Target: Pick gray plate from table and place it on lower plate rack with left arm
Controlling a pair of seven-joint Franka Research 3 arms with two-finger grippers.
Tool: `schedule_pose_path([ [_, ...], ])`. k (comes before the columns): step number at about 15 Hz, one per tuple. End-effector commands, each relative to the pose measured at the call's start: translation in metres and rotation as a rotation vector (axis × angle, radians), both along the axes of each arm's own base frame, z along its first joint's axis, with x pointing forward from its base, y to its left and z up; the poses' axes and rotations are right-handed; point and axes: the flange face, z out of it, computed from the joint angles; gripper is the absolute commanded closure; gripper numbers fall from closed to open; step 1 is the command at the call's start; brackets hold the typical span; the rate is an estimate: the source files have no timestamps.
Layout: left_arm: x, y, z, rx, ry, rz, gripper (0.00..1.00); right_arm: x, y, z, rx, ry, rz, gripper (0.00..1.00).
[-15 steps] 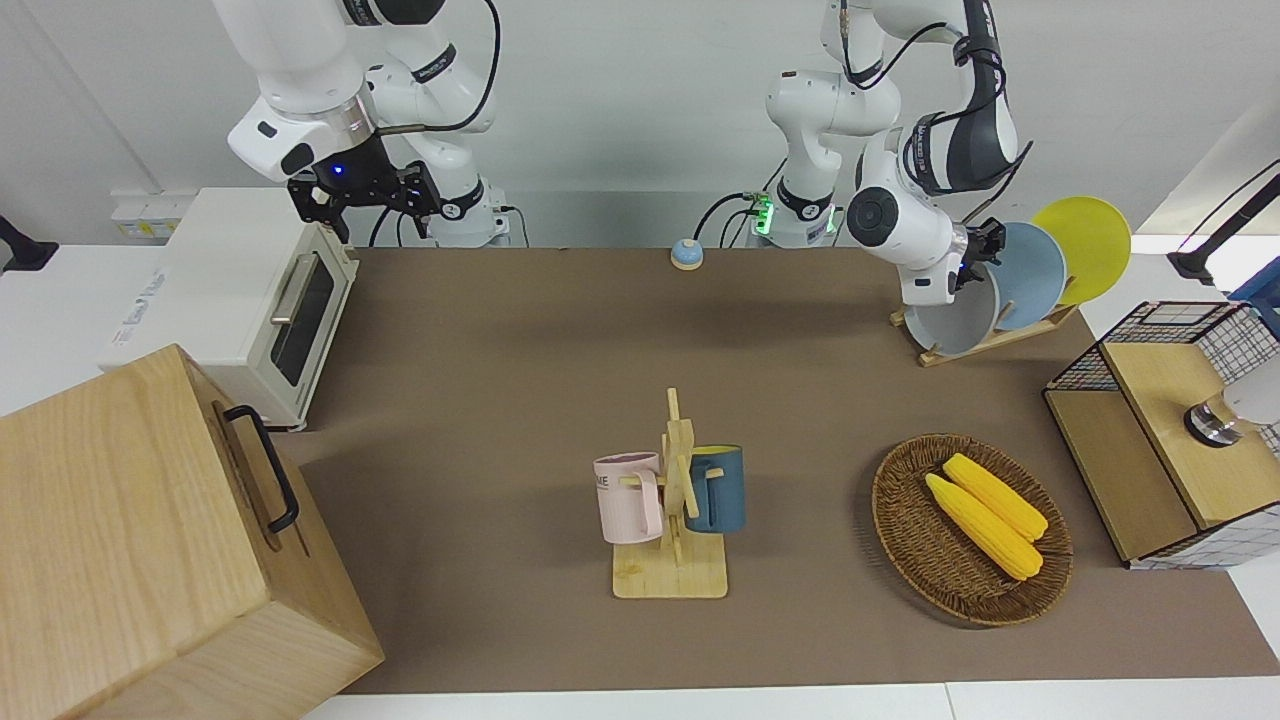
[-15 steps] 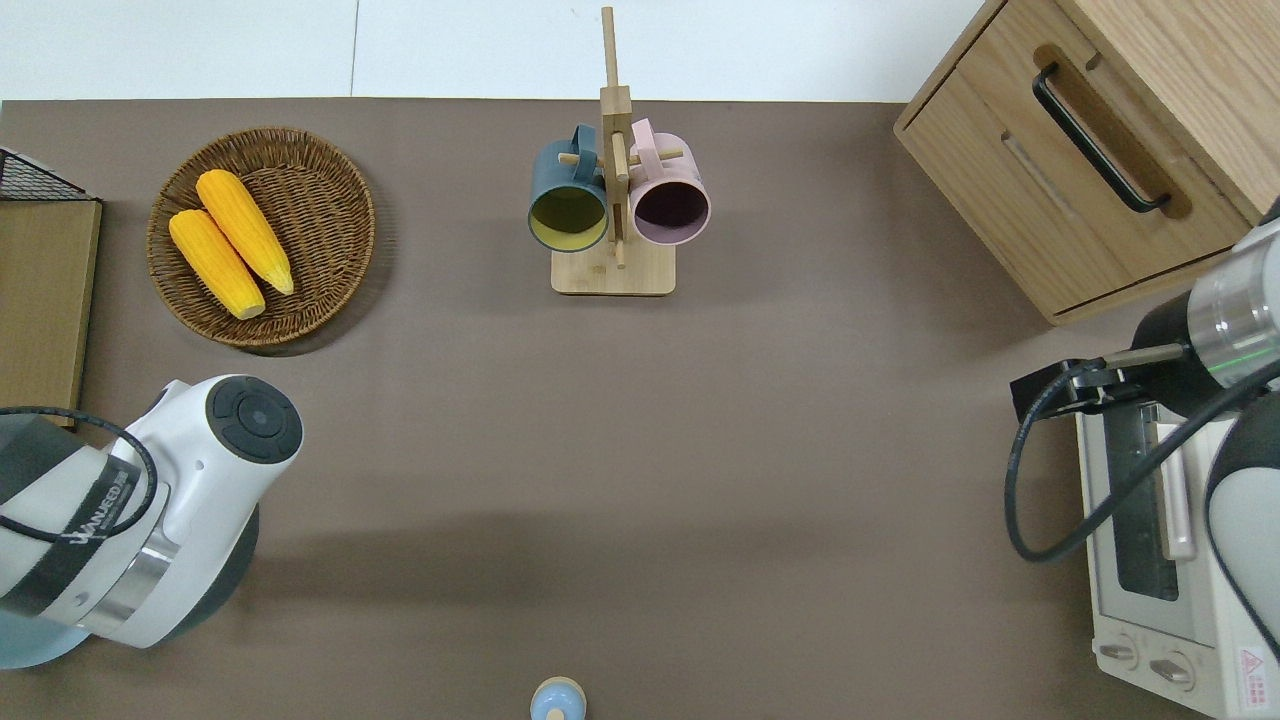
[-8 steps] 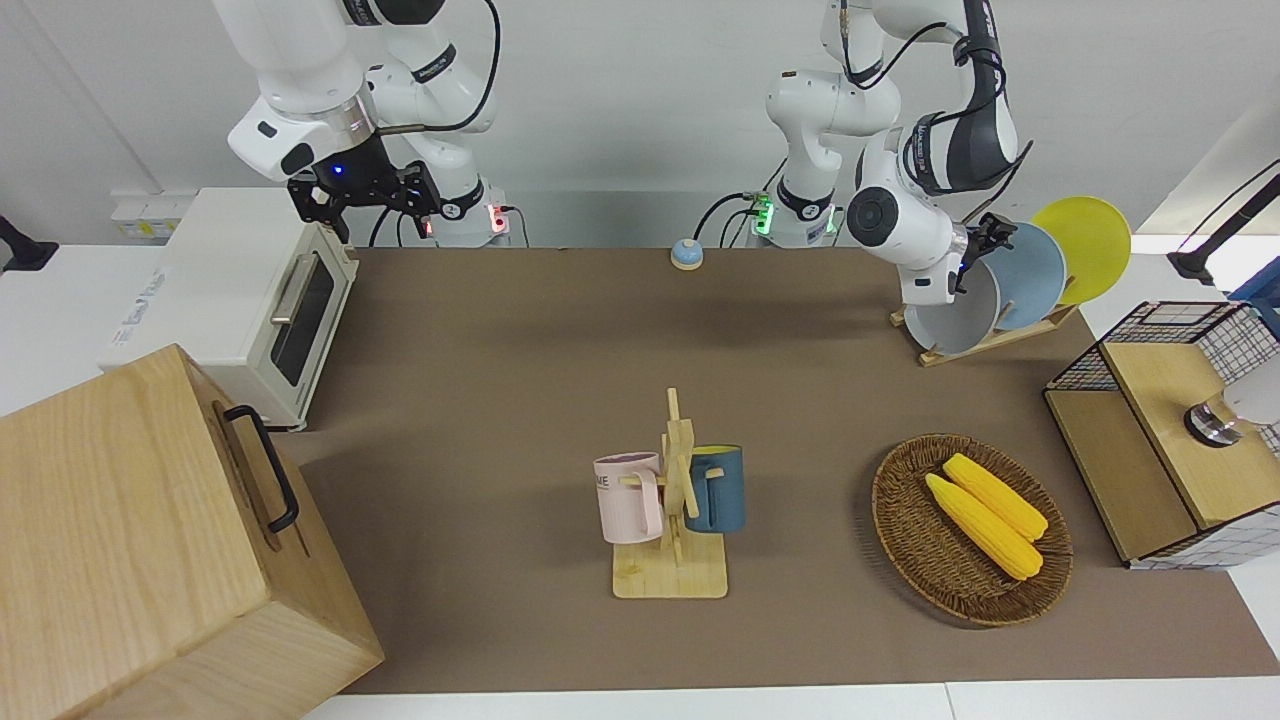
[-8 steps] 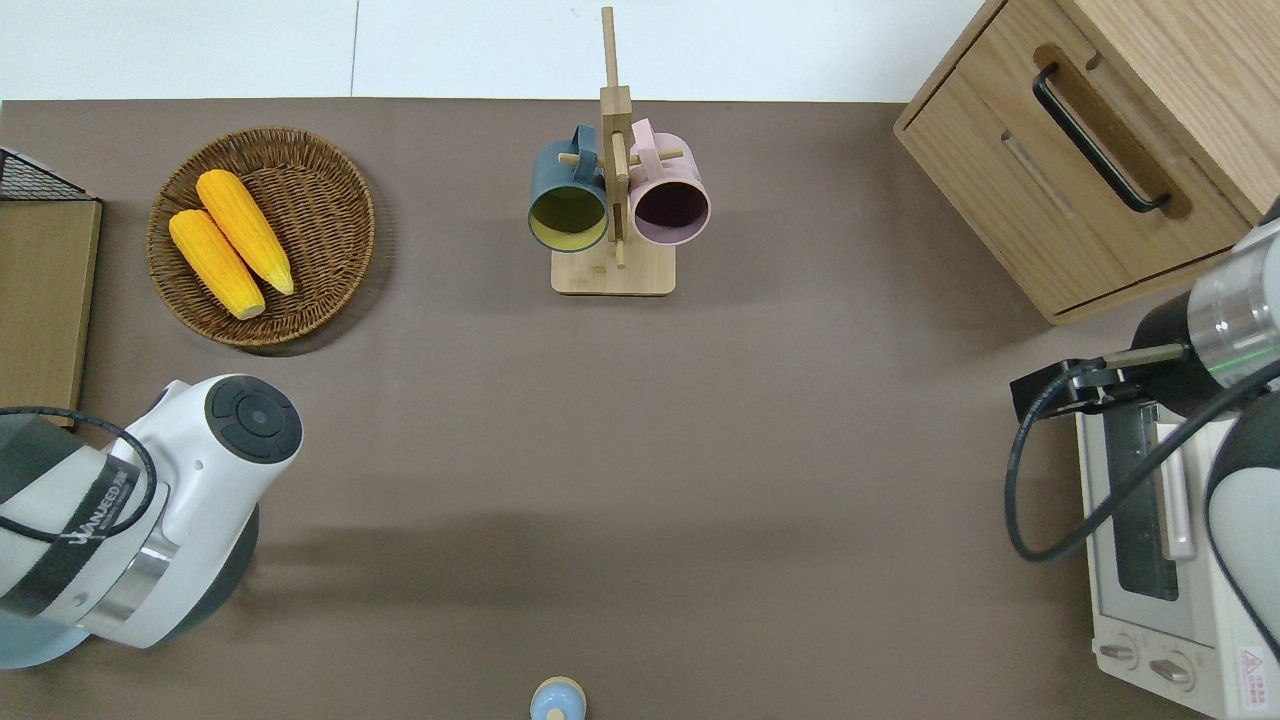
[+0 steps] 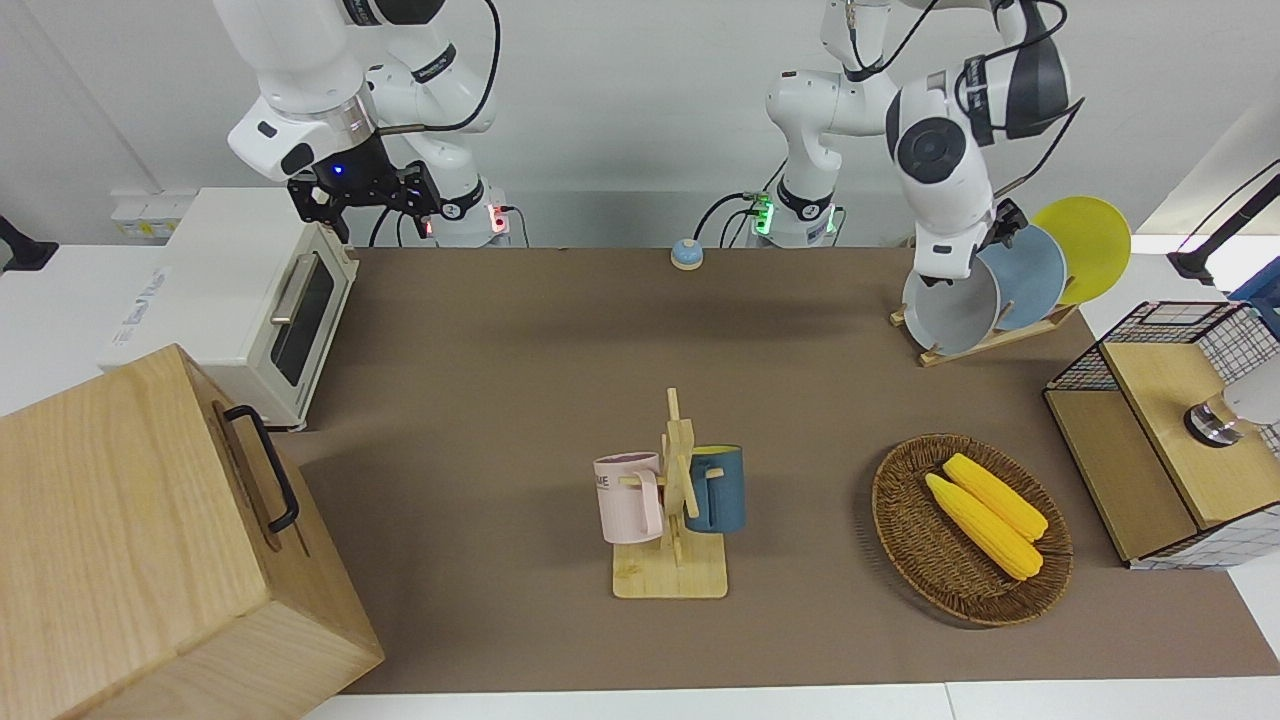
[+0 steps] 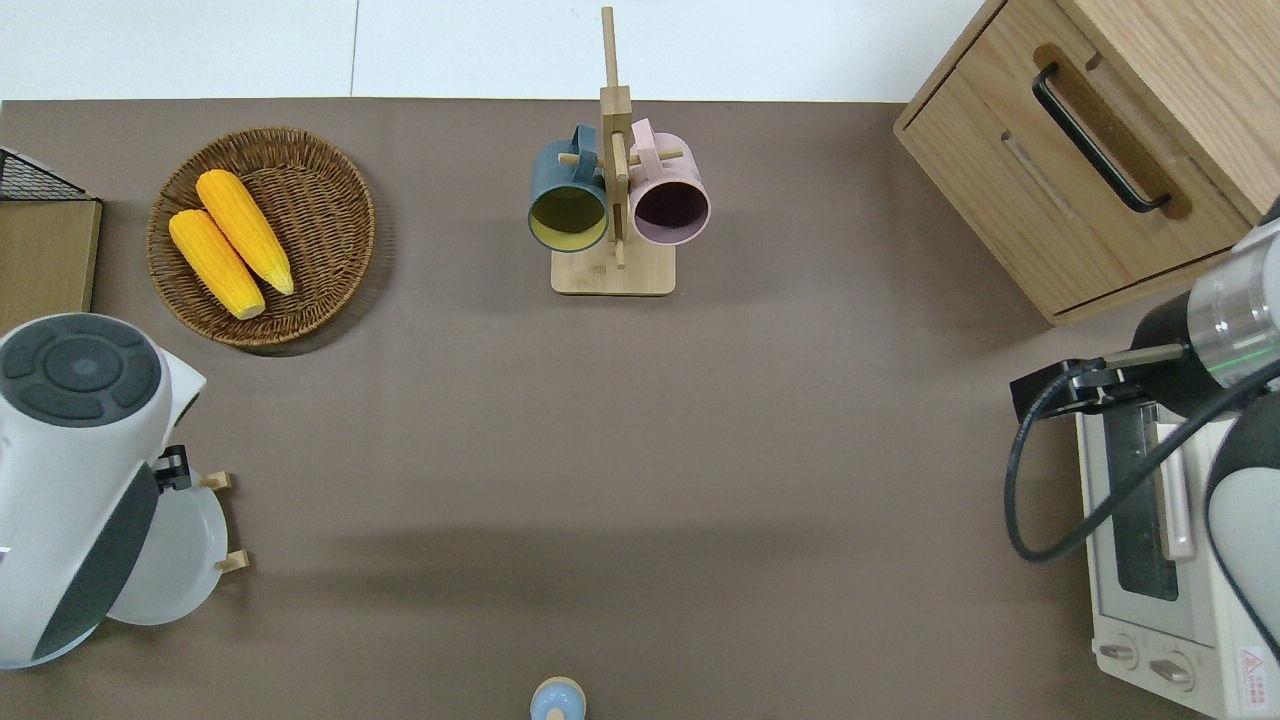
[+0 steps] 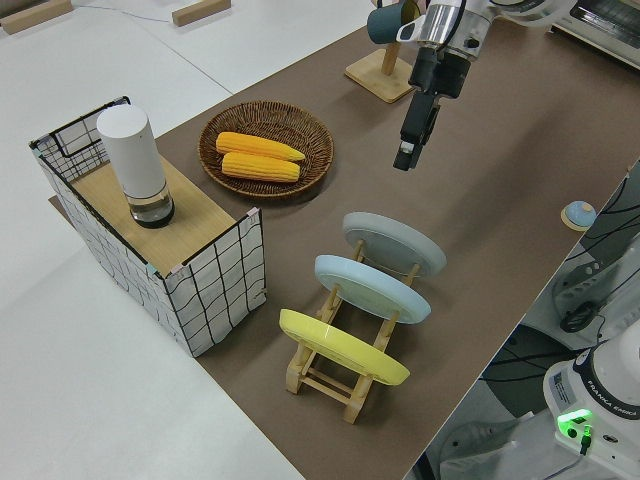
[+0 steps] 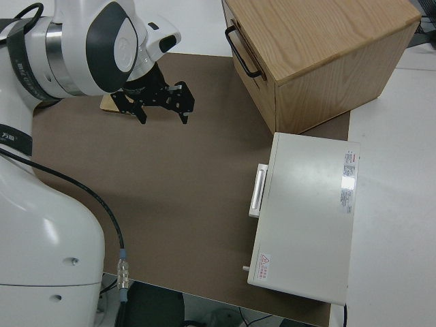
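Now the round pale gray plate (image 7: 394,243) stands on edge in the small light wooden plate rack with slanted rails (image 7: 342,368), in the slot at the rack's lowest end, toward the middle of the table. In the same rack a deeper sky-blue plate (image 7: 372,287) leans just beside it, and a yellow plate (image 7: 342,347) fills the slot after that. In the overhead view the rack sits at about eight o'clock on the brown table mat (image 6: 640,450), at the left arm's end.

The left arm's black two-finger gripper (image 7: 413,140) hangs in the air above the gray plate's top edge, apart from it, fingers pointing down; whether its jaws are open or closed cannot be told. The white left arm (image 5: 945,170) rises over the rack.

At about ten o'clock in the overhead view, farther from the robots than the rack, a round wicker basket (image 6: 330,160) holds two yellow corn cobs (image 6: 230,243). At twelve o'clock a wooden mug stand (image 6: 613,200) carries a dark blue mug (image 6: 567,195) and a pink mug (image 6: 668,195).

The right arm's gripper (image 8: 161,102) is parked with its jaws spread apart, holding nothing.
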Motion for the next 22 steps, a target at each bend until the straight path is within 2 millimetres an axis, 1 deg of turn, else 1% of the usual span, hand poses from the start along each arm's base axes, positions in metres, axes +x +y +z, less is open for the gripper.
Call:
schedule_pose_path([
  [1,0.011,-0.009,0.035,-0.234,-0.048,0.027,0.00,-0.002,-0.002,0.004,-0.008,0.000,-0.014,0.017],
  [3,0.014,-0.006,0.052,-0.373,-0.063,0.037,0.00,-0.002,-0.002,0.004,-0.008,0.000,-0.014,0.017],
  [5,0.013,-0.010,0.054,-0.492,-0.052,0.020,0.00,-0.002,-0.002,0.004,-0.008,0.000,-0.014,0.017],
  [6,0.015,-0.012,0.060,-0.537,-0.063,0.005,0.00,-0.002,-0.003,0.004,-0.008,0.000,-0.016,0.017],
  [8,0.021,-0.013,0.066,-0.621,-0.084,-0.016,0.00,-0.002,-0.002,0.003,-0.008,0.002,-0.014,0.017],
  [9,0.024,-0.012,0.072,-0.658,-0.109,-0.020,0.00,-0.002,-0.002,0.004,-0.008,0.000,-0.014,0.017],
  [13,0.043,-0.001,0.091,-0.699,-0.200,-0.012,0.00,-0.002,-0.002,0.004,-0.008,0.000,-0.014,0.017],
  [15,0.049,-0.008,0.094,-0.697,-0.208,-0.028,0.00,-0.002,-0.003,0.004,-0.009,-0.001,-0.016,0.017],
  [16,0.052,-0.008,0.095,-0.695,-0.216,-0.025,0.00,-0.002,-0.002,0.004,-0.009,-0.001,-0.014,0.017],
  [17,0.059,-0.016,0.098,-0.691,-0.220,-0.042,0.00,-0.002,-0.002,0.004,-0.008,0.000,-0.014,0.017],
  [20,0.070,-0.022,0.106,-0.688,-0.239,-0.058,0.00,-0.002,-0.002,0.004,-0.008,0.000,-0.014,0.017],
  [22,0.078,-0.026,0.106,-0.684,-0.239,-0.069,0.00,-0.002,-0.002,0.004,-0.008,0.000,-0.014,0.017],
])
